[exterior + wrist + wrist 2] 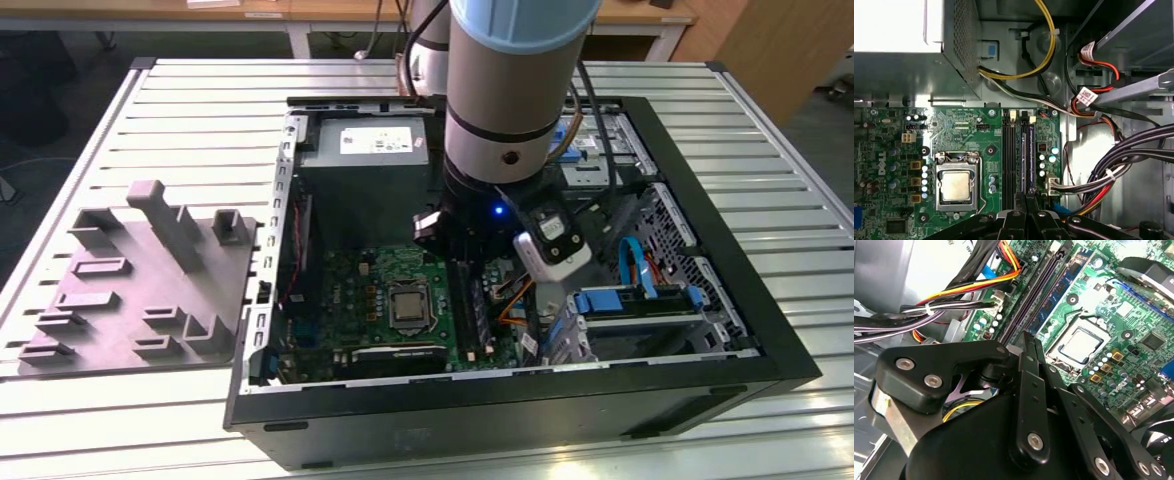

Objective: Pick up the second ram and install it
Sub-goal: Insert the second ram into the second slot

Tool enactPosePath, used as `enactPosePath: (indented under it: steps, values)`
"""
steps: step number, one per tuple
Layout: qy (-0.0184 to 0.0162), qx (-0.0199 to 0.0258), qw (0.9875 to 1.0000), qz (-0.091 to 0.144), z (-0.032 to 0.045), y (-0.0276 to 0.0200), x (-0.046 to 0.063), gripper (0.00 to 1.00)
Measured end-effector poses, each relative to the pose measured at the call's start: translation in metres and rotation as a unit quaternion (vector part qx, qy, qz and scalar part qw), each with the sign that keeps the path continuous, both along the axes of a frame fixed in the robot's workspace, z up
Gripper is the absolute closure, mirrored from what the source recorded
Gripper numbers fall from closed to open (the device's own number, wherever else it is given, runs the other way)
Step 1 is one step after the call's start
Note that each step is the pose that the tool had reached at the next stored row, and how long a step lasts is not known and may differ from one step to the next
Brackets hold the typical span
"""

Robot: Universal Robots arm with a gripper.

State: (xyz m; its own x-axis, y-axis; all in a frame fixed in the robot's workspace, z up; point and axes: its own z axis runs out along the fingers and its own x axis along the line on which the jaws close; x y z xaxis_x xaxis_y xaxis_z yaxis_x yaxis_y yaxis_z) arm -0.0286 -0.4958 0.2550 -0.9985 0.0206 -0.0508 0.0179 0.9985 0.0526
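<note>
Fingers closed narrow, the gripper (1026, 196) is held over a memory stick (1030, 155) seated by the motherboard's (969, 122) edge, beside cable bundles (1134, 152)

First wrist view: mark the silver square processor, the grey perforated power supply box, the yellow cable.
silver square processor (956, 186), first wrist view, lid centre.
grey perforated power supply box (960, 40), first wrist view, perforated side.
yellow cable (1053, 45), first wrist view, its bend.
</note>
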Motion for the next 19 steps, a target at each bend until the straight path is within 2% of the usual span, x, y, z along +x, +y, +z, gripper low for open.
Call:
enactPosePath:
  steps: [1, 2, 10, 15, 19]
  values:
    - [-0.0003, 0.0047, 1.0, 0.0, -0.0001, -0.0001, 0.0, 0.89]
    - [-0.0004, 0.007, 1.0, 0.0, -0.0001, -0.0002, 0.0, 0.89]
    - [-0.0008, 0.0096, 1.0, 0.0, -0.0049, -0.0013, -0.006, 0.89]
    - [-0.0008, 0.019, 0.9998, 0.0, -0.0086, -0.0014, -0.007, 0.89]
    - [-0.0008, 0.0203, 0.9998, 0.0, -0.0142, -0.0015, -0.007, 0.89]
